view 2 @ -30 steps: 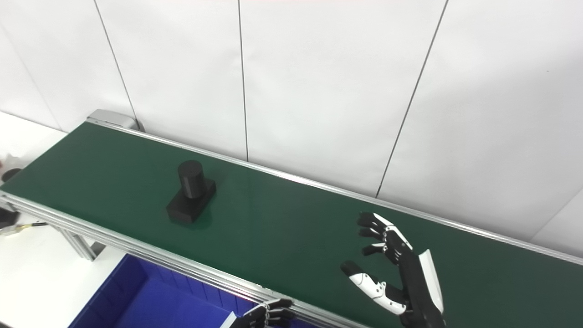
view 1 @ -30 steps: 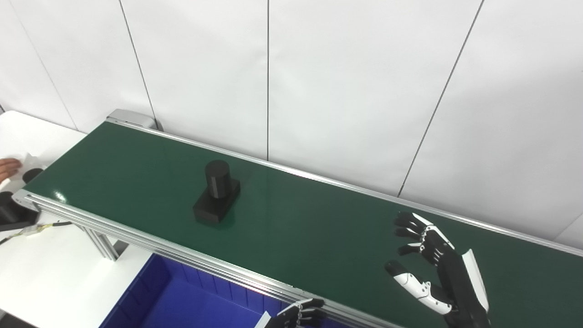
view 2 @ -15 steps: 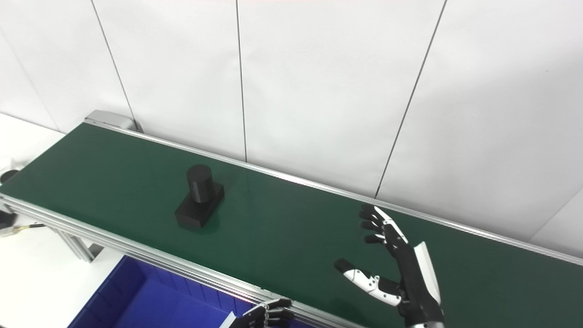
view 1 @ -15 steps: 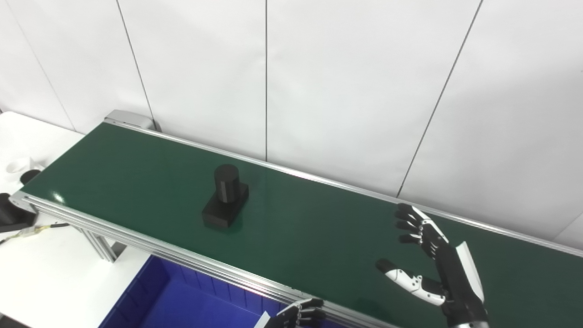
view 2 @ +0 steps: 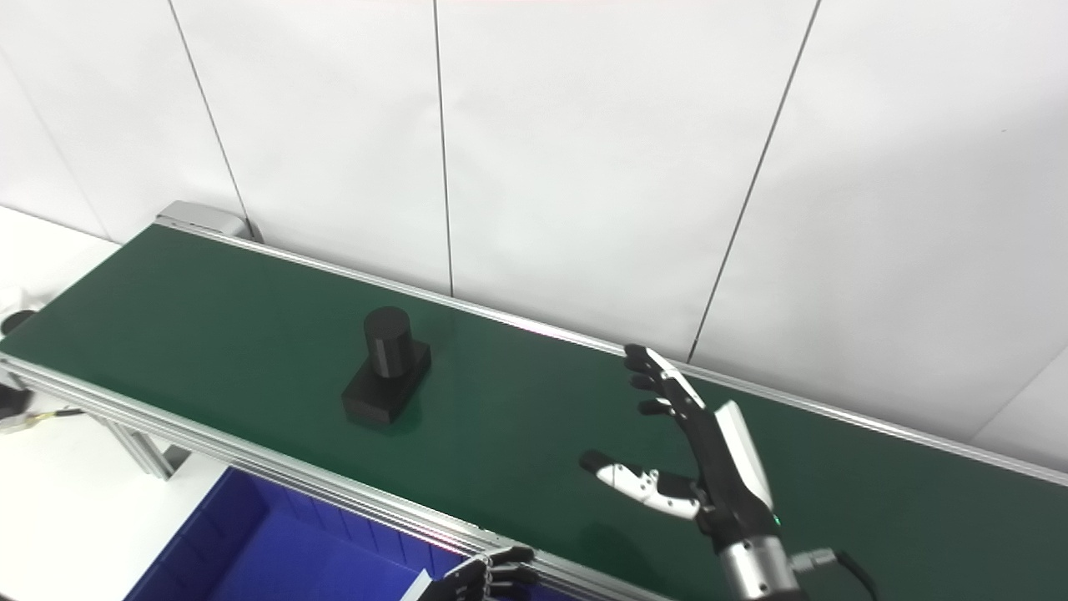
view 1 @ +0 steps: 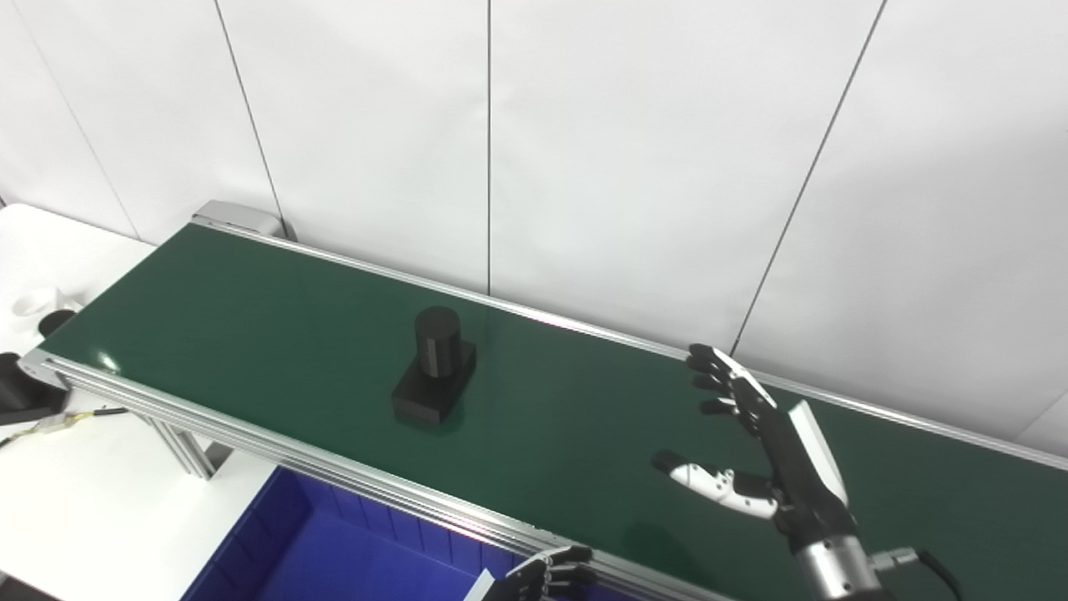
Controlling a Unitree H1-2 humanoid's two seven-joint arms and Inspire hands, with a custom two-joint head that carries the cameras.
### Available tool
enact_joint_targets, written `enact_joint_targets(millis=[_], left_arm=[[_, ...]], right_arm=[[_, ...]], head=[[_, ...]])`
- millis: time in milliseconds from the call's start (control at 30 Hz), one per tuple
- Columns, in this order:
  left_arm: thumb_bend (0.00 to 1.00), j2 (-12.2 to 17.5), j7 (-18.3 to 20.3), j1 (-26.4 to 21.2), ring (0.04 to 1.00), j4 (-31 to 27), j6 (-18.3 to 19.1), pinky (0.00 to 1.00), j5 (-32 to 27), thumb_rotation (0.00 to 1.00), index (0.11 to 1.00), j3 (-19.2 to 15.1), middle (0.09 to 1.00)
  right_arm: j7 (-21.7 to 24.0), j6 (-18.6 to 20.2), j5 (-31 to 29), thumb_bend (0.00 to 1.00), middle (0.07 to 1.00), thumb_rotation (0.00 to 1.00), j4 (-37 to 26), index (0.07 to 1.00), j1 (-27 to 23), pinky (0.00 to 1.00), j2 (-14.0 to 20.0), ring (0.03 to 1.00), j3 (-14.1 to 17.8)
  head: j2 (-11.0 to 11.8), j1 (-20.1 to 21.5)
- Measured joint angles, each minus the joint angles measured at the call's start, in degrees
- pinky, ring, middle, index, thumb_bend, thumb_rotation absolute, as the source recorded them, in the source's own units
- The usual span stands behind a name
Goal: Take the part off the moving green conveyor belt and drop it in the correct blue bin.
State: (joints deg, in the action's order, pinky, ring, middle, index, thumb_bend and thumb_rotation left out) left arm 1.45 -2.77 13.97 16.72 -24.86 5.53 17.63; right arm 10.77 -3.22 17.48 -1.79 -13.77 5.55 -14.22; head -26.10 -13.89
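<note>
The part (view 1: 435, 368) is black, a flat block with an upright cylinder on it. It stands on the green conveyor belt (view 1: 250, 317), left of the middle. My right hand (view 1: 763, 446) is open above the belt, well to the right of the part, thumb and fingers spread toward it, holding nothing. Only the fingertips of my left hand (view 1: 542, 576) show at the bottom edge, curled by the belt's near rail, over the blue bin (view 1: 334, 551); nothing shows in them.
The belt's aluminium near rail (view 1: 250, 434) runs between me and the part. A white table (view 1: 83, 492) lies at the left with small black items and a cable (view 1: 25, 392). A white panelled wall stands behind the belt.
The part has travelled rightward along the belt. My right hand has lifted, moved left toward the part and spread wider. A person's hand at the far left has gone from view.
</note>
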Motion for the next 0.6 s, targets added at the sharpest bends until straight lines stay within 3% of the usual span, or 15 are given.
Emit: enact_joint_targets(millis=[233, 600], left_arm=[[0.85, 0.1, 0.0, 0.1, 0.711, 0.0, 0.0, 0.63, -0.6, 0.62, 0.815, -0.1, 0.759], [0.86, 0.1, 0.1, 0.1, 0.706, 0.0, 0.0, 0.63, -1.3, 0.62, 0.811, -0.1, 0.751]], right_arm=[[-0.1, 0.4, 0.3, 0.63, 0.862, 0.29, 4.2, 0.883, -3.0, 0.66, -1.4, 0.787, -0.7], [-0.5, 0.4, 1.5, 0.65, 0.866, 0.35, 13.7, 0.895, -7.6, 0.72, -2.4, 0.816, -1.5]], head=[[-0.1, 0.9], [0.1, 1.2]])
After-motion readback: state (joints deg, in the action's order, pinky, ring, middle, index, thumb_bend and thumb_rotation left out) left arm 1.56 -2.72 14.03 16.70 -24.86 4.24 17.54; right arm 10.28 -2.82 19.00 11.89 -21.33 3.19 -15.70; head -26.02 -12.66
